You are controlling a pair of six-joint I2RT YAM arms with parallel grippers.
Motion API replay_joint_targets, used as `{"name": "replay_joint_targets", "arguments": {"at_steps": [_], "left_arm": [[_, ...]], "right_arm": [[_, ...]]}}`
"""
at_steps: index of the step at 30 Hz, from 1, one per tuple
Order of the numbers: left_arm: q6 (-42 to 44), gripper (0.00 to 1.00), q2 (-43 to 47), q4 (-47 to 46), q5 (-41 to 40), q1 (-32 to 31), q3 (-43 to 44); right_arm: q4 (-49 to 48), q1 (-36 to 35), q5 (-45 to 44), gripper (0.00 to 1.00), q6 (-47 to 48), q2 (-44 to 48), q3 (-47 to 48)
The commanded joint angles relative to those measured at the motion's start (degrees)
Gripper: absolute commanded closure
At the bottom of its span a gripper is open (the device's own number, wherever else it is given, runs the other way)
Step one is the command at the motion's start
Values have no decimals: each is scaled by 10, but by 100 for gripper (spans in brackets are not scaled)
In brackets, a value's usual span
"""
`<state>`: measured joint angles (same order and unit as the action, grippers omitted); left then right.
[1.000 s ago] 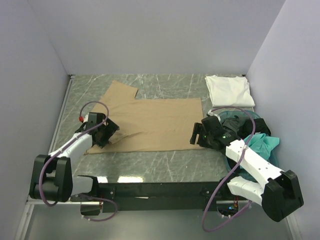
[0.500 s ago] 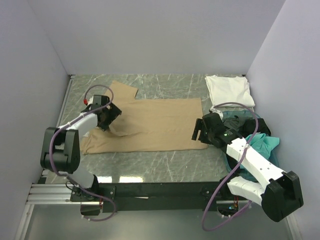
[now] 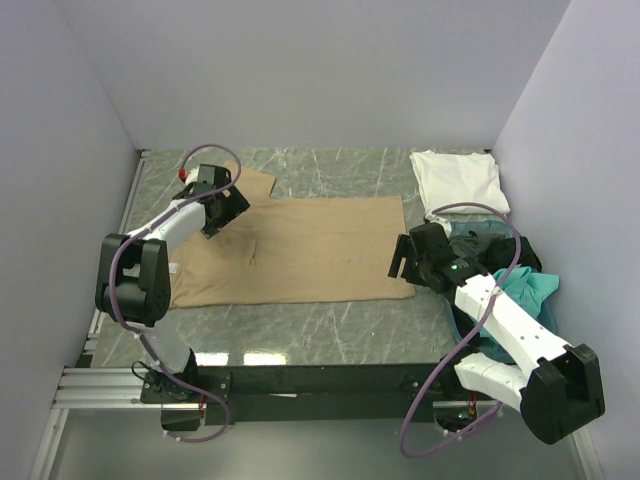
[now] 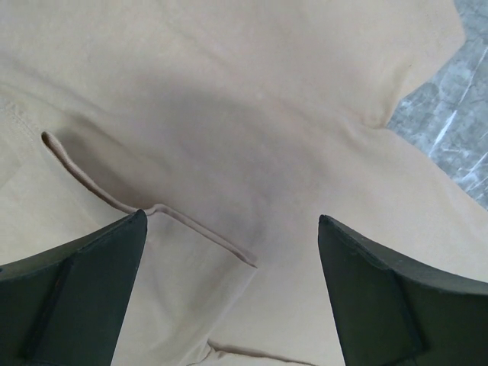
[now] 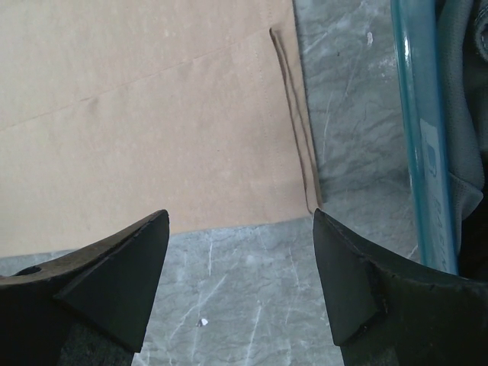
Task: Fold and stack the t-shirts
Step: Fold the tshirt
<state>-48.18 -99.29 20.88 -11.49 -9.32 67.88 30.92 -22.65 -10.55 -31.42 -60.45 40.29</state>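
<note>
The tan t-shirt lies spread flat on the marble table, its hem to the right. My left gripper hovers open over its far left sleeve area; the left wrist view shows tan cloth with a small raised crease between the empty fingers. My right gripper is open and empty just above the table at the shirt's near right hem corner. A folded white t-shirt lies at the back right. The dark grey t-shirt and the teal t-shirt lie in a heap at the right.
A shallow teal plastic basket stands right of the tan shirt and holds the heaped shirts. Grey walls close in the table on three sides. Bare marble runs along the near edge in front of the shirt.
My left gripper moved from the shirt's left middle back toward its far left sleeve, and the left side now lies flatter. My right gripper shifted slightly right.
</note>
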Motion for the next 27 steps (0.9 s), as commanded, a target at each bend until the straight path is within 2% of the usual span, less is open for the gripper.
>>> {"name": "replay_joint_targets", "arguments": {"at_steps": [1, 9, 17, 24, 27], "left_arm": [[29, 0, -2, 24, -25, -8, 43], [35, 1, 60, 21, -26, -11, 15], [34, 1, 128, -17, 11, -11, -113], [33, 1, 57, -37, 6, -11, -93], [41, 1, 4, -41, 0, -11, -34]], "right_arm": [[-1, 4, -9, 18, 7, 8, 28], [1, 4, 11, 17, 8, 26, 22], [-26, 4, 48, 17, 4, 23, 1], [-29, 3, 47, 17, 7, 16, -4], [-24, 4, 39, 16, 7, 14, -2]]}}
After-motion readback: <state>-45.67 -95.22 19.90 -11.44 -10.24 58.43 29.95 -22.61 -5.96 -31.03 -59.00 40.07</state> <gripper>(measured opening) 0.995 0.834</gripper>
